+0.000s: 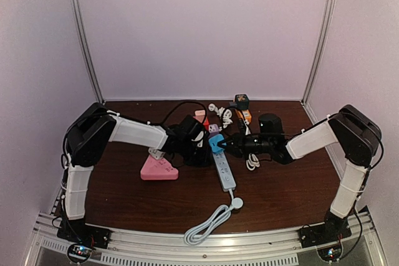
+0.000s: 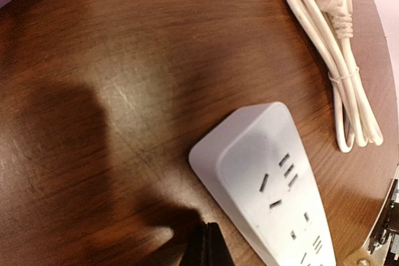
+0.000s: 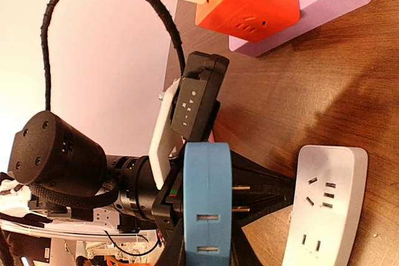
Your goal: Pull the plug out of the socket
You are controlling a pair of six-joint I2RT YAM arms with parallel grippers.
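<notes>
A pink triangular socket block (image 1: 159, 168) lies on the left of the table. Just right of it, the left gripper (image 2: 209, 248) is clenched on nothing, its tips down beside the end of the white power strip (image 2: 274, 179). The blue plug (image 3: 207, 204) sits near that same end, its prongs bare and clear of the sockets. The right gripper (image 1: 225, 146) is grasping it from the right.
</notes>
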